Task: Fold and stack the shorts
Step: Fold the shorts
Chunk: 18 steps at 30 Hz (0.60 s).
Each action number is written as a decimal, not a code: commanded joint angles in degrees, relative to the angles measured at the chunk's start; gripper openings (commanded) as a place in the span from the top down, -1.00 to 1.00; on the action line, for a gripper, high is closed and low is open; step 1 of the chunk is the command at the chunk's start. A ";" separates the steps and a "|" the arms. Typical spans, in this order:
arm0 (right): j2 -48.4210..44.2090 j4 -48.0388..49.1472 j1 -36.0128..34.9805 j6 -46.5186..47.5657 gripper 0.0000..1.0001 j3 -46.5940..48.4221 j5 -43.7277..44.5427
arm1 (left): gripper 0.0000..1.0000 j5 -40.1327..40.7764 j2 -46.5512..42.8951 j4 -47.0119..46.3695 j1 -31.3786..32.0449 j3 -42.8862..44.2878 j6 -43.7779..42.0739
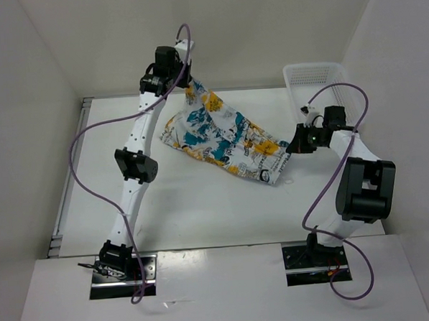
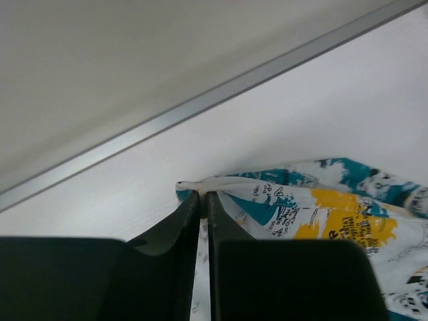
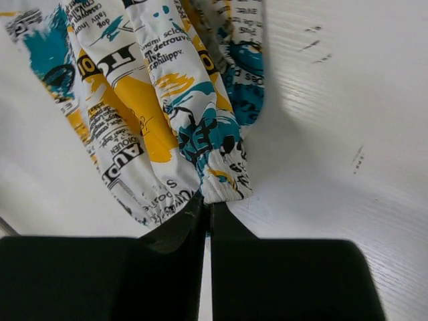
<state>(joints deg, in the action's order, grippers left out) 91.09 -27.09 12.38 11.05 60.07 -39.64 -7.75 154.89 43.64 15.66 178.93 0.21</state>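
Light, limp, crinkly shorts (image 1: 220, 135), left of basket (image 1: 318, 76); left gripper (image 2: 200, 195) and right gripper (image 3: 207, 200) each clamped on 1 edge, probably the safest hold.

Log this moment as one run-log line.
left gripper: shut on shorts | right gripper: shut on shorts | shorts: unfolded, held between both arms | basket: far right

Shorts (image 1: 224, 135) left of basket (image 1: 312, 67)

Printed shorts (image 1: 220, 135), crumpled, stretched diagonally, far end lifted
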 commanded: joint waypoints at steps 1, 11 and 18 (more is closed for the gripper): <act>1.54 4.93 0.27 -3.31 0.86 3.55 5.09 | 0.72 5.80 3.40 -1.19 0.16 0.80 -0.21; 2.00 2.05 0.27 -2.79 -0.63 9.45 14.16 | -0.96 10.48 2.97 5.30 -1.85 0.80 -0.21; -8.46 -6.73 -1.82 2.04 -0.63 1.20 12.57 | -1.00 -1.36 0.67 28.66 -8.44 -0.52 -0.21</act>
<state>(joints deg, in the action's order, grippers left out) 88.12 -28.21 12.05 9.76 63.88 -27.09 -3.31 159.06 60.14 10.70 178.06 0.10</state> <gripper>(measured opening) 0.816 0.997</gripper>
